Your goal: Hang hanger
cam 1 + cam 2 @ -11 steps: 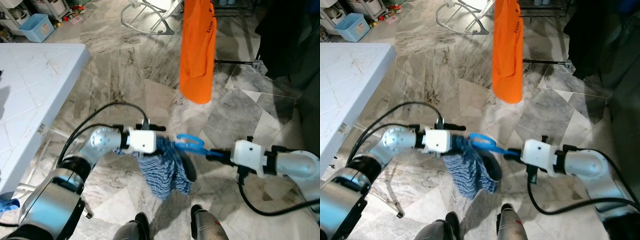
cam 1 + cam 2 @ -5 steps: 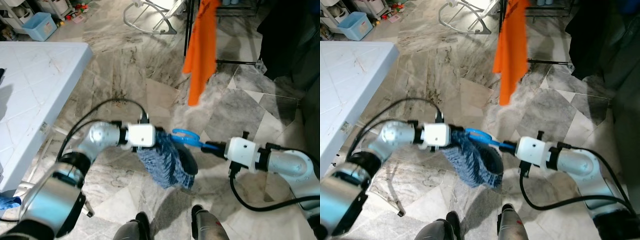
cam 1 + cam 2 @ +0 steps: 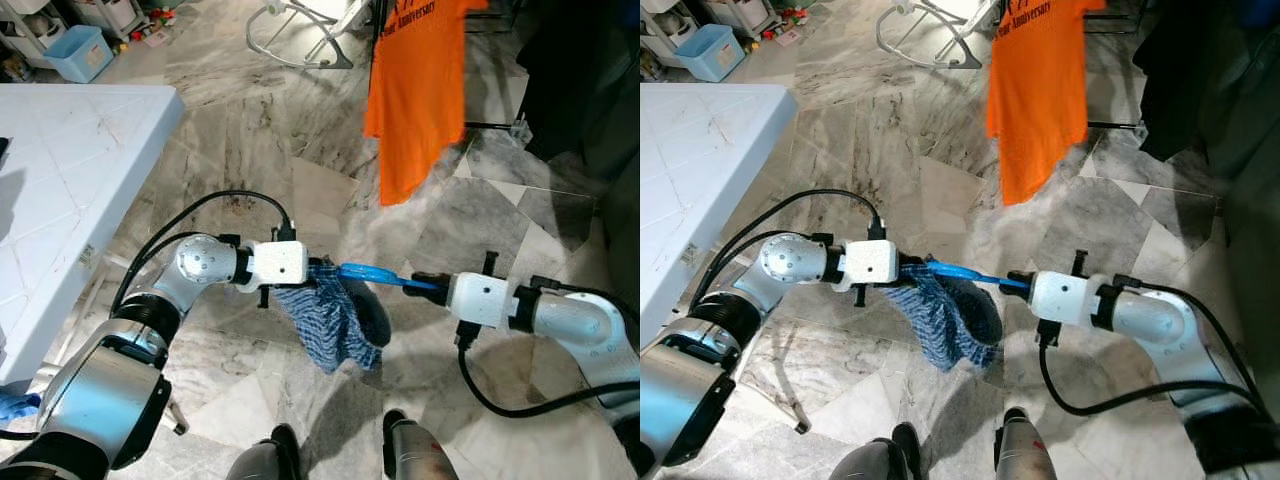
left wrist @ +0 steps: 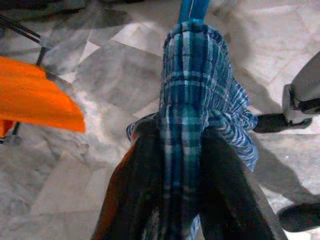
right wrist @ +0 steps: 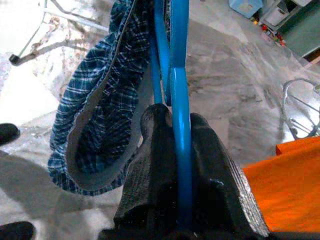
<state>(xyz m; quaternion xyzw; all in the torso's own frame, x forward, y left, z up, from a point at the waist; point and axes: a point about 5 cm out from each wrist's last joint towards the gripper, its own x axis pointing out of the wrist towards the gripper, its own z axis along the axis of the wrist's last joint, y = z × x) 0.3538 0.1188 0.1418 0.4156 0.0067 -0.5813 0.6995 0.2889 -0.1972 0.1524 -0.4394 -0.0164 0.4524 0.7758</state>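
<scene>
Blue hanger (image 3: 375, 274) held level above the marble floor (image 3: 250, 130), between the two arms, in front of the robot's body. Blue plaid garment (image 3: 335, 320) draped over the hanger's left end, hanging down in a bunch.

Left tool (image 3: 312, 274): closed on the plaid garment at the hanger's end. Left wrist view: both black fingers (image 4: 135, 200) pressed against the sides of the folded plaid cloth, blue hanger bar emerging beyond the cloth.

Right tool (image 3: 420, 281): closed on the blue hanger at its opposite end. Right wrist view: blue bar (image 5: 180, 150) clamped between the two black fingers (image 5: 220, 190), plaid garment hanging off the far portion of the hanger.

Orange T-shirt (image 3: 418, 90) with printed lettering hanging ahead of the robot, above and beyond the hanger, well apart from it. Dark garments (image 3: 575, 80) hanging to the right of the orange shirt.

White table (image 3: 70, 190) at the robot's left, well apart from the hanger. Light blue bin (image 3: 72, 52) on the floor beyond the table. White metal frame (image 3: 295, 35) on the floor near the top of the view. Robot's feet (image 3: 400, 450) visible below the garment.
</scene>
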